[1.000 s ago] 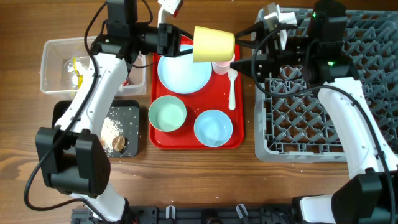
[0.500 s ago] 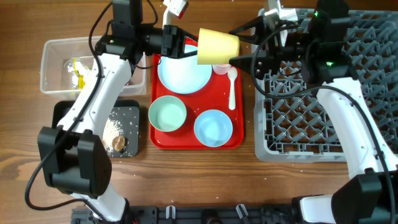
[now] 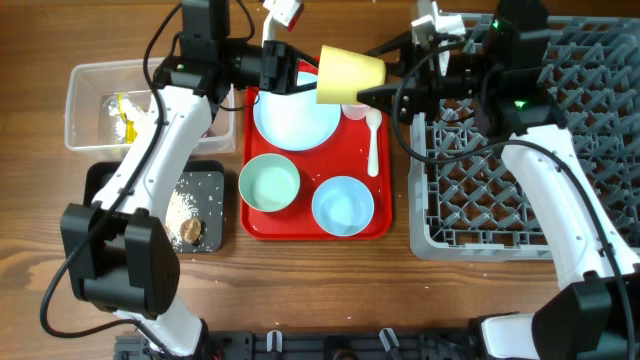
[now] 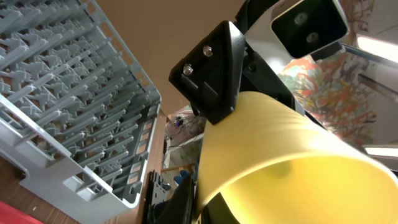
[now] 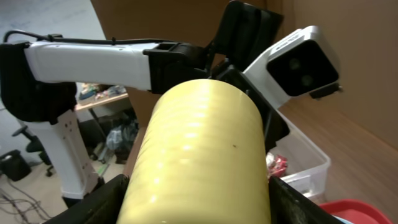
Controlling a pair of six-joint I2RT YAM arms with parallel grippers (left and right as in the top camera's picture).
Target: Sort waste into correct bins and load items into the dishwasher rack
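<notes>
A yellow cup (image 3: 350, 75) hangs on its side above the red tray, with both arms on it. My left gripper (image 3: 305, 72) is shut on its rim; the left wrist view shows the cup wall (image 4: 298, 162) pinched between the fingers (image 4: 242, 186). My right gripper (image 3: 378, 72) has come from the rack side. In the right wrist view its black fingers (image 5: 102, 202) lie against both sides of the cup (image 5: 199, 155). A light blue plate (image 3: 296, 115), two bowls (image 3: 269, 183) (image 3: 343, 205), a pink cup (image 3: 354, 108) and a white spoon (image 3: 373, 140) lie on the tray.
The grey dishwasher rack (image 3: 520, 170) fills the right side. The clear bin (image 3: 85, 90) at far left holds wrappers and tissue. The black bin (image 3: 215, 180) holds rice grains and a brown lump (image 3: 190, 232). The red tray (image 3: 316, 232) lies between bins and rack.
The left arm carried the yellow cup slightly right, then held still. The right gripper slid left over the cup's base end, and its jaws narrowed onto the cup.
</notes>
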